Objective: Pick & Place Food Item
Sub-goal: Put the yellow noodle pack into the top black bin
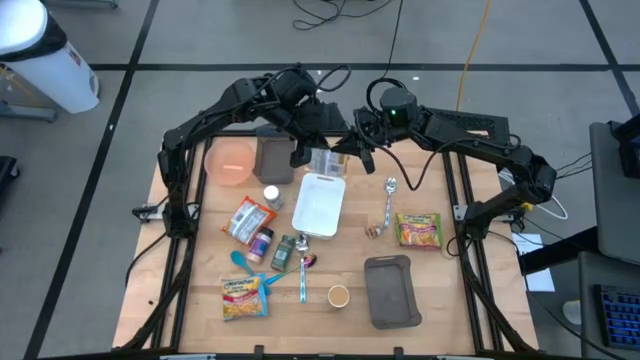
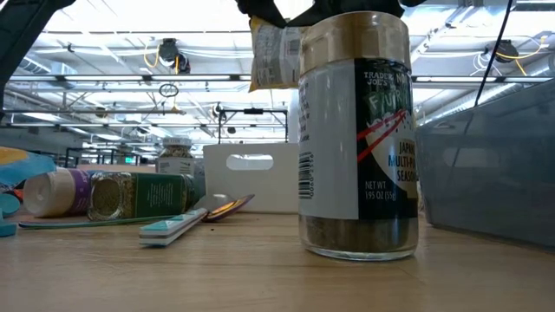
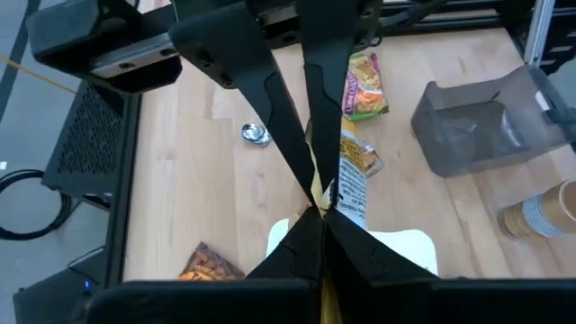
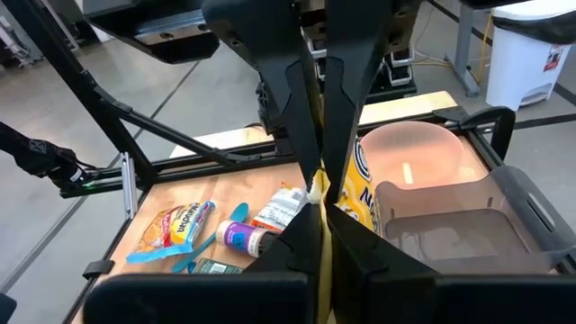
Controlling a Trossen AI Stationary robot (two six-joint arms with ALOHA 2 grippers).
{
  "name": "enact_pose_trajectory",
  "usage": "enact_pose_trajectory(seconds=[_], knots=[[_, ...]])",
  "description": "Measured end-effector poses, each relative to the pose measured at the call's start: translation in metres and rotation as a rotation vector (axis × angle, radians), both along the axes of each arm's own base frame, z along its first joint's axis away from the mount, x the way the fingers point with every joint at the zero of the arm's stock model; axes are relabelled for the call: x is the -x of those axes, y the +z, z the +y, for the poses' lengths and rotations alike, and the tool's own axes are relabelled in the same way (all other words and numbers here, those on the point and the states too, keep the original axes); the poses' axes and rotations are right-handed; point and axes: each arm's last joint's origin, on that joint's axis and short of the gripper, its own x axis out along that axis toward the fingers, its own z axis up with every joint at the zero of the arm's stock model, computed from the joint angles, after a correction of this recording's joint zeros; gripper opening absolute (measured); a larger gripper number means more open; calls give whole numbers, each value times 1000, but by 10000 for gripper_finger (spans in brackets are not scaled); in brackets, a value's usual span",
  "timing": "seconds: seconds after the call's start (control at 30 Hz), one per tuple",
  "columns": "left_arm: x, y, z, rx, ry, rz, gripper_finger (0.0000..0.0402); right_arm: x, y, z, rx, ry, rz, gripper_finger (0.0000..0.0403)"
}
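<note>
A small food packet [image 1: 327, 162], yellow with a white label, hangs in the air over the far end of the white tray [image 1: 320, 205]. It also shows in the low view [image 2: 273, 54], in the left wrist view [image 3: 351, 171] and in the right wrist view [image 4: 364, 193]. My left gripper [image 1: 308, 152] is shut on the packet from its left side. My right gripper [image 1: 352, 150] is shut on it from its right side. My left gripper pinches an edge of the packet [image 3: 326, 191] between its two fingers, at their free ends. The packet is lifted clear of the tray and hangs beyond the fingers. My right gripper pinches the packet's opposite edge [image 4: 319, 187] between its two fingers, at their free ends. The packet hangs clear of the table, between the two grippers.
A pink bowl [image 1: 232, 160] and a grey bin [image 1: 273, 158] stand at the far left. A grey tray [image 1: 390, 290] lies near the front. Noodle packets [image 1: 418, 230], [image 1: 243, 297], a spoon [image 1: 390, 195], a cup [image 1: 338, 296] and spice jars [image 1: 285, 250] lie around the white tray.
</note>
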Motion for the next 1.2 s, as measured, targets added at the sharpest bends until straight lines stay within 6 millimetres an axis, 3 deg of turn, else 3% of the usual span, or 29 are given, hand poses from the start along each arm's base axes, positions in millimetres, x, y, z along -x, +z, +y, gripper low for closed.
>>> enact_pose_trajectory(seconds=[0.27, 0.6, 0.87, 1.2], knots=[[11, 7, 10, -27, 37, -16, 3, 4, 3, -7, -9, -19, -16, 65], [54, 31, 28, -28, 137, -45, 1, 13, 15, -27, -88, -103, -112, 155], [97, 35, 44, 92, 209, 24, 1, 19, 15, -37, -107, -145, -109, 168], [120, 33, 64, 166, 225, 14, 0, 19, 10, -36, -130, -150, -65, 167]])
